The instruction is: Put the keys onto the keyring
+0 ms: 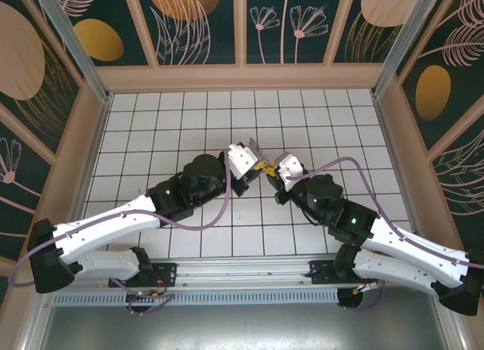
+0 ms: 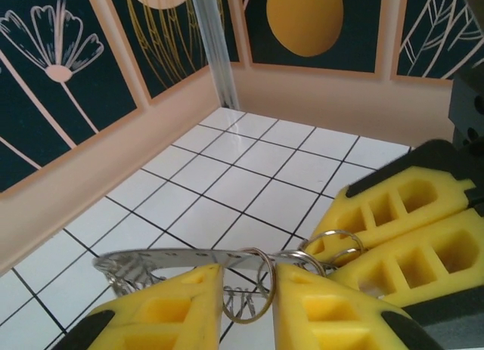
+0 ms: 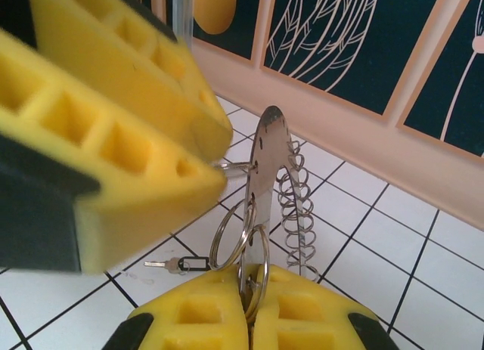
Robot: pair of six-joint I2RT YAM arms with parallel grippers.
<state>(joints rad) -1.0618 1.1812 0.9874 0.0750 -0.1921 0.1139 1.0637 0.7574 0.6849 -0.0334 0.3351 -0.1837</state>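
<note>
Two-tone room: white tiled tabletop (image 1: 189, 116), teal floral walls (image 1: 204, 25). Mid-table, right gripper (image 3: 249, 273) clamped shut on upright keyring (image 3: 265, 161). Left gripper (image 2: 247, 273) slightly parted around part of it; hard to tell whether gripping. Tiny key (image 3: 175, 264) flat on tile, small and blurry.

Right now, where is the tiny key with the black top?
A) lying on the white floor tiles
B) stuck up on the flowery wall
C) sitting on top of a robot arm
A: in the right wrist view the key lies flat on the white tiles, not on a wall or an arm.
</note>
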